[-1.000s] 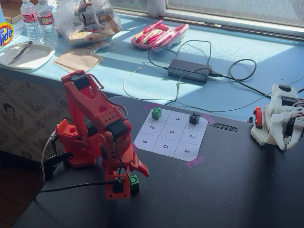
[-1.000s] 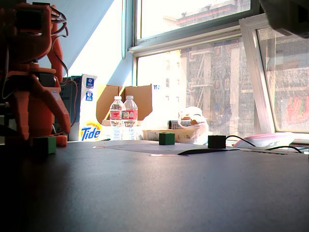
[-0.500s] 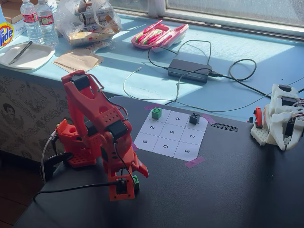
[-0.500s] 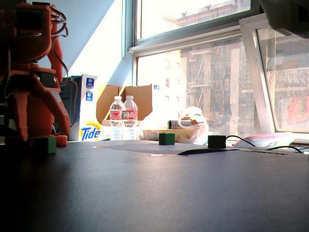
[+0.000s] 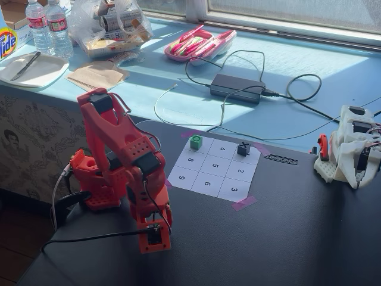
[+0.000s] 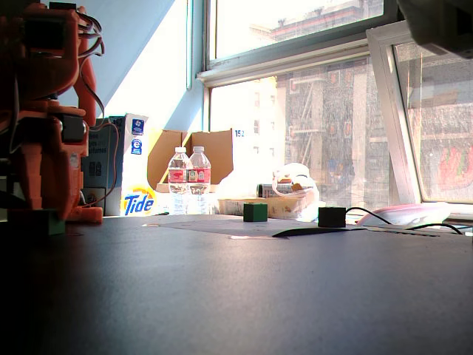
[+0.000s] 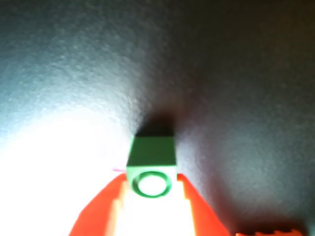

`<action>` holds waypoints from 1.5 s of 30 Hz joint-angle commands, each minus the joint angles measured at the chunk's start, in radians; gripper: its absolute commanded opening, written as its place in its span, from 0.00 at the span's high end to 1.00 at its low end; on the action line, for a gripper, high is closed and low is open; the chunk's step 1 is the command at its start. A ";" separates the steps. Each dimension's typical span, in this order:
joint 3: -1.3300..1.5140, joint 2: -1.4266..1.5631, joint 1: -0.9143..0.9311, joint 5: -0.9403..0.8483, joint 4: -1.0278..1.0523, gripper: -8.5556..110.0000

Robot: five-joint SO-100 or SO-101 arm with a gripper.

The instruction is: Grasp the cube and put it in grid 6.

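Observation:
The cube (image 7: 151,157) is green with a bold dark ring on the face toward the wrist camera. It sits between my orange fingertips, and both jaws touch its sides. In a fixed view it shows as a dark green block (image 6: 46,222) low at the table under the orange arm. My gripper (image 5: 154,233) points down at the dark table in front of the arm's base and hides the cube there; it also shows in the wrist view (image 7: 151,183). Grid 6 (image 5: 208,184) is the middle cell of the sheet's near row and is empty.
A paler green cube (image 5: 196,142) stands on the sheet's far left cell and a black X cube (image 5: 243,149) on the far right cell; both show in the other fixed view (image 6: 255,212) (image 6: 331,217). A white device (image 5: 351,146) sits at the table's right edge.

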 commanded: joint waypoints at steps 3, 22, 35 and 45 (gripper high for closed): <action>-0.005 0.002 0.005 -0.012 -0.011 0.90; -0.002 0.324 -0.120 0.170 0.083 0.93; -0.061 0.225 -0.581 0.706 -0.199 0.93; -0.291 -0.133 -1.034 0.765 -0.298 0.93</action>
